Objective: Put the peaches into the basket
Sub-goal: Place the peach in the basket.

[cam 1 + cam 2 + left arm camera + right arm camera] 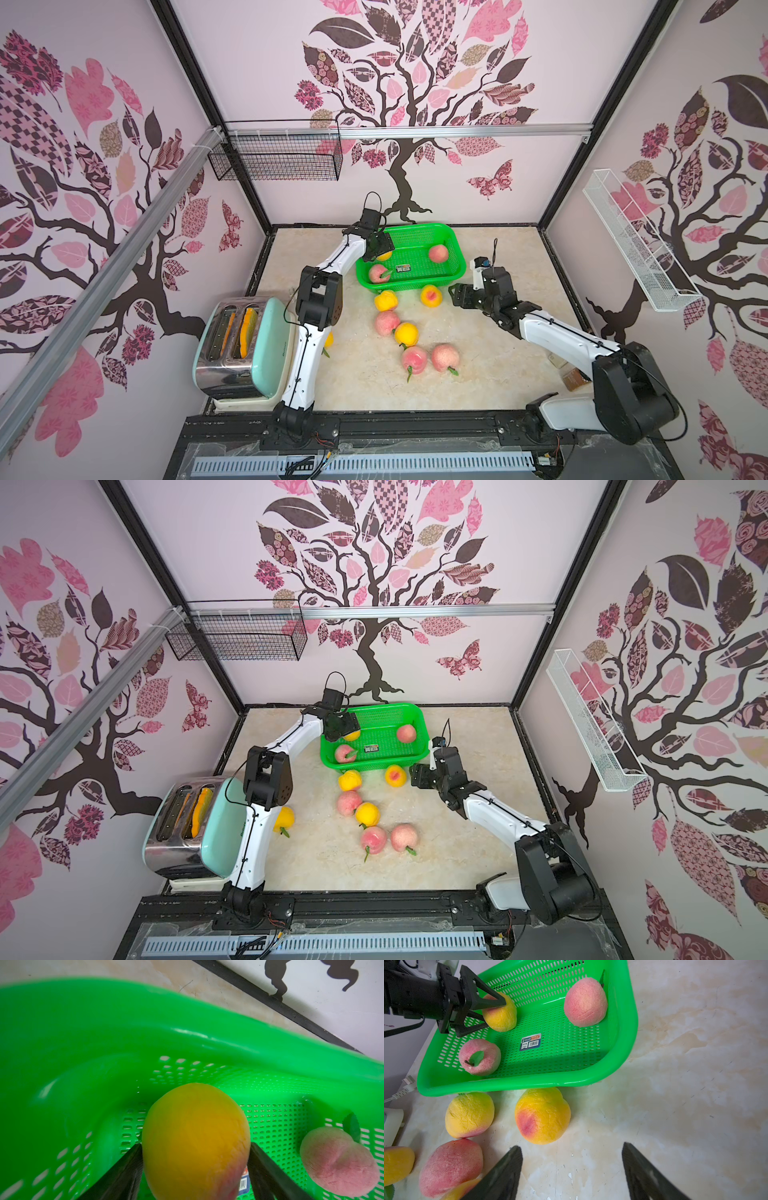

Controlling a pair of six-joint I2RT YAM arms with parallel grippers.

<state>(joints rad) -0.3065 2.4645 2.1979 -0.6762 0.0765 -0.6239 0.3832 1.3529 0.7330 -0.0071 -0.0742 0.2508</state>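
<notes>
Tree-decal walls (540, 62), marble tabletop (498, 353), peaches (387, 322), green basket (415, 239)

The basket (623, 1043): glossy green moulded plastic, perforated, with a smooth rim and a printed paper label (530, 1042) on its floor. The peaches (543, 1115): matt, finely wrinkled skin; the pink ones grainier, with matt green leaves. The desk (695, 1084): smooth, marble-patterned, lightly scuffed. The toaster (232, 370), at the desk's near left corner: polished metal, satin mint casing.

Twin overhead views, close wrist views, all sharing basket (415, 237)
</notes>
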